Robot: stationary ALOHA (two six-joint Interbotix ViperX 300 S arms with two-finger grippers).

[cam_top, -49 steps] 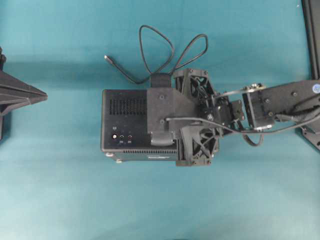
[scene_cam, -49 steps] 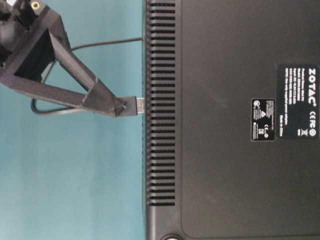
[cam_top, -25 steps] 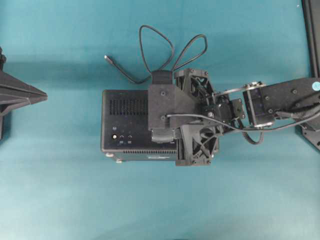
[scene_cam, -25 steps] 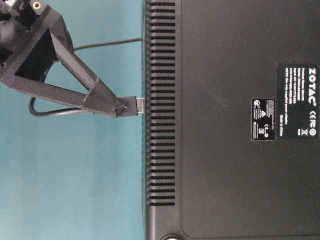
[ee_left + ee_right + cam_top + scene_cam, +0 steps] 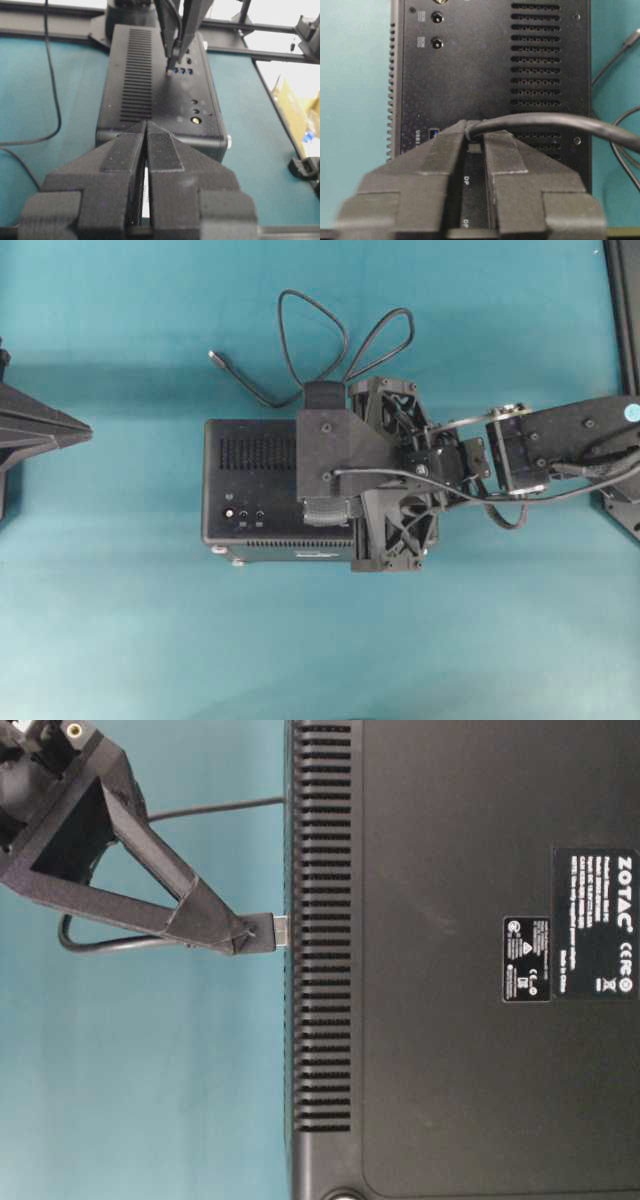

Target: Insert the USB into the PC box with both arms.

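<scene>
At the far left of the overhead view, our left hand [image 5: 146, 124] hovers above the teal worktop [image 5: 120, 620], well apart from the PC box [image 5: 250, 490]. Its two fingers are pressed flat together with nothing between them, and its tip points toward the box's near end. The box lies in the middle of the worktop. Its port face is turned up, showing a vent grille [image 5: 256, 451], a few round sockets and a row of blue ports [image 5: 184, 71]. Beyond the box the cable [image 5: 545, 120] lies in two loops on the worktop, and its slim connector [image 5: 214, 357] rests loose near the box's far left corner. The right arm [image 5: 560, 445] reaches in from the right edge, and our right hand [image 5: 472, 137] hangs over the right half of the box, pointing down at the port face. Its fingers [image 5: 440, 160] stand on either side of the USB [image 5: 262, 932], with a narrow gap between them and the cable arching out at their tips. We cannot tell whether they are pressing on the plug or only flanking it. The USB's metal end meets the port face at the blue ports, though how far it has gone in is hidden from us.
</scene>
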